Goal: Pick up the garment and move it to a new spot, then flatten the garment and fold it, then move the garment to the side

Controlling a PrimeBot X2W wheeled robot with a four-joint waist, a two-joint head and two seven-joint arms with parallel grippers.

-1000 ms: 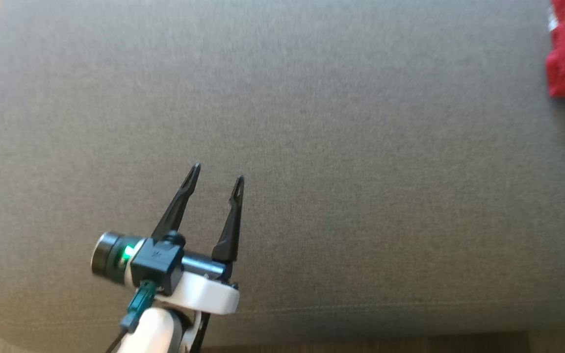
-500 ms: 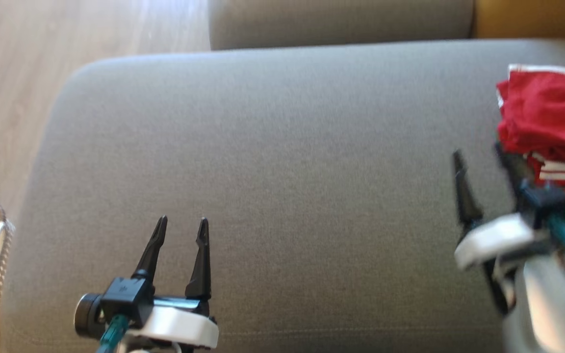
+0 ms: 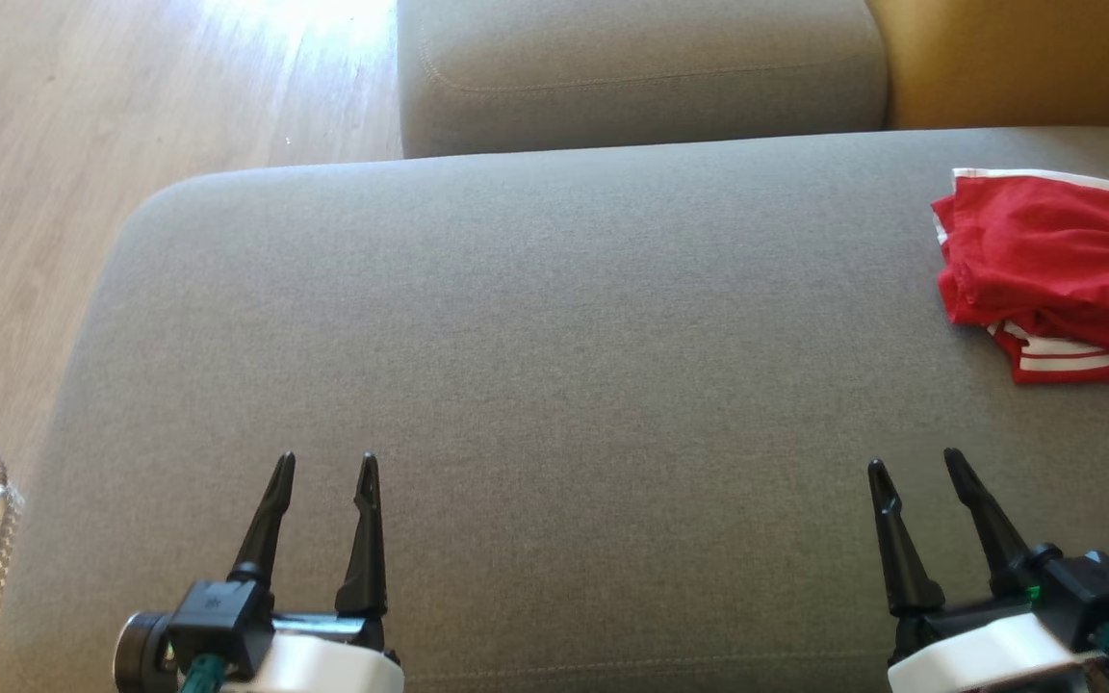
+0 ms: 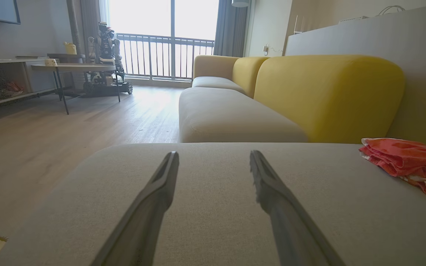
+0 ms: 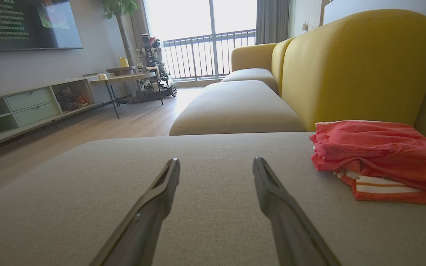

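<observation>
The left gripper [image 3: 326, 459] and right gripper [image 3: 913, 460] gape empty; the red garment [image 3: 1055, 255], seemingly folded, lies well apart.

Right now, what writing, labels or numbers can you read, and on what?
Nothing reads clearly.
Wall screen: several lines of pale characters, too small and blurred to read.
Red garment: white stripes, no legible lettering.

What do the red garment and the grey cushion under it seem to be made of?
Red garment: probably thin soft cloth, matte; it lies in limp folds, with white stripes at the edge.
Grey cushion: woven upholstery fabric, matte; fine grainy texture and a stitched seam near its front edge.
</observation>
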